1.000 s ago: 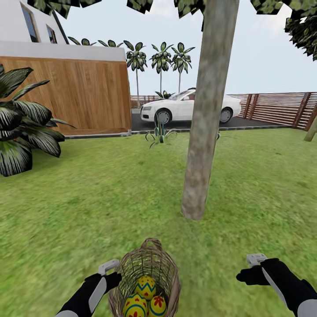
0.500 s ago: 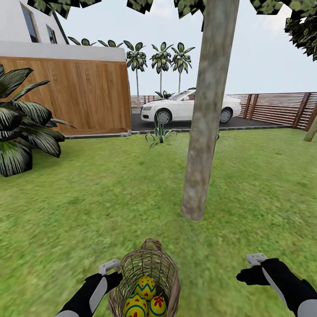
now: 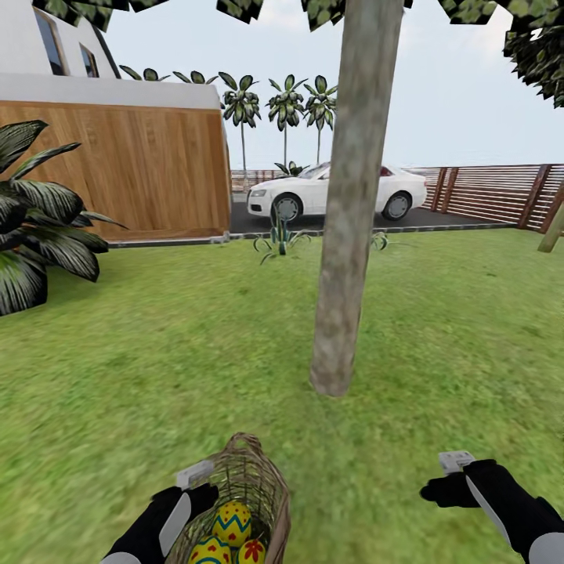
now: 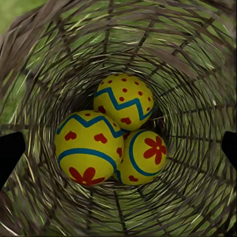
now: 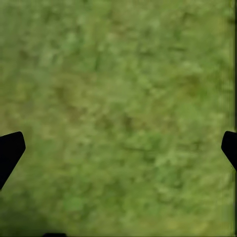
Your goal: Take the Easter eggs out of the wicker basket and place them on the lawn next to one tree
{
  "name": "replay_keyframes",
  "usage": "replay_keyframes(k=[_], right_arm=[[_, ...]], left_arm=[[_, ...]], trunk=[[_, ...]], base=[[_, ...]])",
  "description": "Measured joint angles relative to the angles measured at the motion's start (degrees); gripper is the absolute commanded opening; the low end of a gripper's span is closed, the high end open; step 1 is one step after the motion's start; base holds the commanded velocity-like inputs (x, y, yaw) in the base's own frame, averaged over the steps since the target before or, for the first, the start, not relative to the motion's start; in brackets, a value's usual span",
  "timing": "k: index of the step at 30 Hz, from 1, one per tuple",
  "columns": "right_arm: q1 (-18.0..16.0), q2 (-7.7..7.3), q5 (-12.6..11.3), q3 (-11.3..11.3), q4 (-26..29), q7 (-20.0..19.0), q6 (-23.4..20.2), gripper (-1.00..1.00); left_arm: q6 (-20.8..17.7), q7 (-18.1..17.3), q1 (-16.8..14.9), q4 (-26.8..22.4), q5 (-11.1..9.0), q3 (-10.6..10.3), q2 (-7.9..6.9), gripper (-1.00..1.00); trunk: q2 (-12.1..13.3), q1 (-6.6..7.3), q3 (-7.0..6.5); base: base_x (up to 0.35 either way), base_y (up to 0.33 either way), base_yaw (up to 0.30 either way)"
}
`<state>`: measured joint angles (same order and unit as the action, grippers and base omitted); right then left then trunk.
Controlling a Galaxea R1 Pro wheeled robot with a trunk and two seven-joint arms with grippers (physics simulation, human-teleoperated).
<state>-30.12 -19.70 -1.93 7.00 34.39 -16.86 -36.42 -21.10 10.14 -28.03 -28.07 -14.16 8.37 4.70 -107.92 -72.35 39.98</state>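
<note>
the left gripper (image 3: 205, 484) sits at the bottom left of the head view, right against the rim of the wicker basket (image 3: 258, 478), and from here i can't tell whether its jaws are apart or together; the right gripper (image 3: 448, 479) hangs at the bottom right over bare lawn (image 3: 439, 345), well apart from the basket, and its state isn't readable there either. in that same view the three easter eggs (image 3: 232, 523) are all inside the basket at the bottom centre, and the tree (image 3: 345, 235) rises up the middle of the frame with its foot near the basket, grass between them. a white car (image 3: 313, 192) is parked behind, by a wooden fence (image 3: 501, 192) at the right. in the left wrist view the camera looks straight down into the woven basket wall (image 4: 197, 59); the eggs lie bunched at the bottom, touching one another, in the centre of the frame, and the two dark fingertips (image 4: 10, 153) show at the far left and right edges, so that gripper is spread wide and holds nothing. in the right wrist view there is grass, with dark fingertips (image 5: 10, 150) at both side edges, so that one is spread and empty too. by my reckoning nothing is done yet: all three eggs are yet to be lifted out and laid by the trunk.
</note>
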Motion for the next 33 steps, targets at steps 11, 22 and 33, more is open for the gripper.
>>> replay_keyframes(k=[11, 22, 33], right_arm=[[0.0, 0.22, 0.0, 0.0, 0.0, 0.0, 0.0, 1.00], [0.0, 0.62, 0.1, 0.0, -0.1, 0.1, 0.0, 1.00], [0.0, 0.56, 0.1, 0.0, -0.1, 0.0, 0.0, 1.00]], left_arm=[[0.0, 0.0, 0.0, 0.0, 0.0, 0.1, 0.00, 1.00], [0.0, 0.0, 0.0, 0.0, 0.0, 0.1, -0.04, 1.00], [0.0, 0.1, 0.0, -0.2, -0.1, -0.1, -0.40, 1.00]], trunk=[[0.0, -0.01, 0.00], [0.0, -0.01, 0.00], [-1.6, -0.88, 0.71]], base=[[0.005, -0.012, 0.000], [0.000, 0.000, 0.000], [0.000, 0.000, 0.000]])
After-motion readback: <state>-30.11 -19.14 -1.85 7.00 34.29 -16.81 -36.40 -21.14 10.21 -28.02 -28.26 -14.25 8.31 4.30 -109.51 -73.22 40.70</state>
